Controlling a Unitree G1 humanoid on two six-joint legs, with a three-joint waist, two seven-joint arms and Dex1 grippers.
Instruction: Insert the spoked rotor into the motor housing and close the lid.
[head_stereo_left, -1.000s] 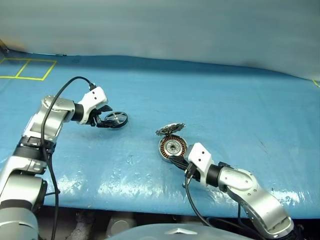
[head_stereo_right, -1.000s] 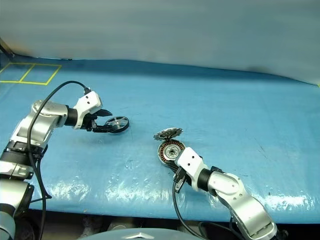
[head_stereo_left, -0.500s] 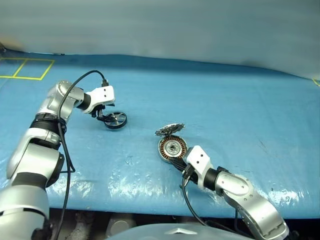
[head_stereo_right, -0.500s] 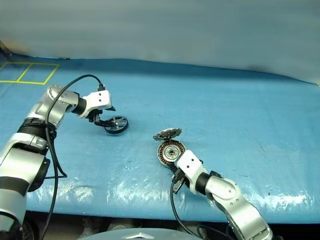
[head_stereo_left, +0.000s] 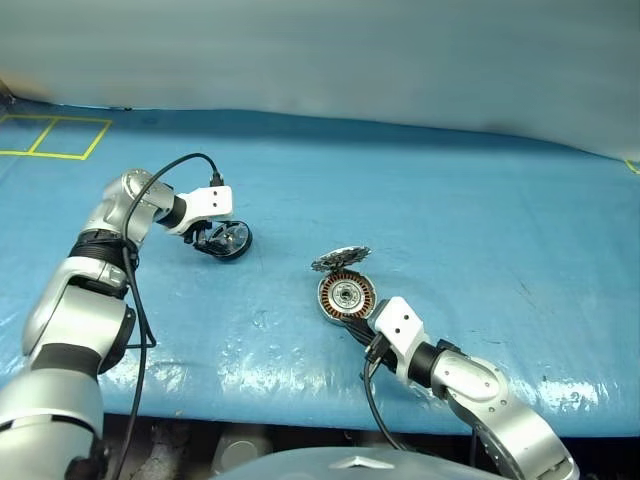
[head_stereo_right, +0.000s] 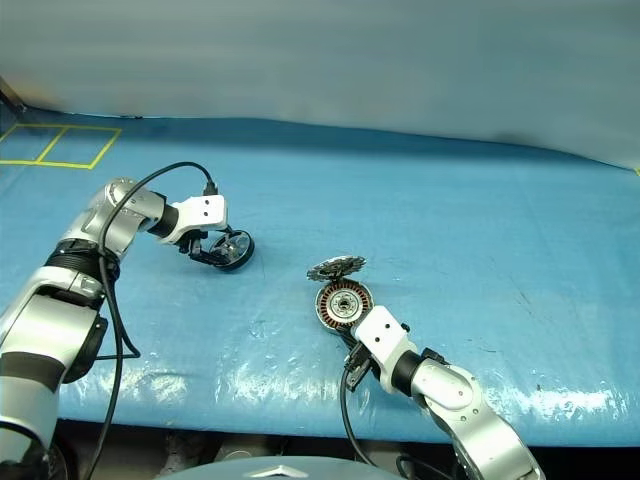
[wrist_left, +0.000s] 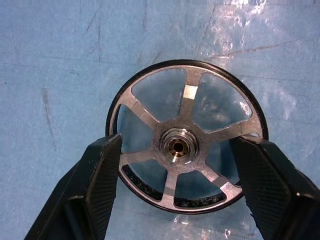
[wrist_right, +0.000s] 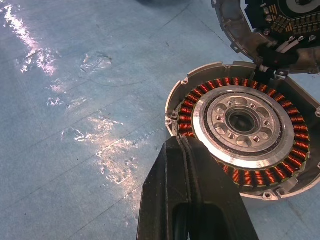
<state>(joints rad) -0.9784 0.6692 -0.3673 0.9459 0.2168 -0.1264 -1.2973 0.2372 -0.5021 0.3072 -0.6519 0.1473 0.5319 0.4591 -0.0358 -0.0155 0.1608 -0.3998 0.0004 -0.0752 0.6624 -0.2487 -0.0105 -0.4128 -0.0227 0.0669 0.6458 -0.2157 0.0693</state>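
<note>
Left gripper (wrist_left: 175, 165) straddles spoked rotor (wrist_left: 186, 136), fingers (wrist_left: 97, 187) apart, one each side of black rim; contact unclear. Rotor on blue table (head_stereo_left: 450, 210), at 10 o'clock from motor housing (head_stereo_left: 345, 296). Lid (head_stereo_left: 340, 259) stands tilted at housing's 12 o'clock edge. Right gripper (wrist_right: 187, 150) pinched together, tips over housing rim.

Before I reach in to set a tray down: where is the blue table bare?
Bare: the blue table right of the lid, and between spoked rotor and motor housing. Crowded: around left gripper and right gripper.
</note>
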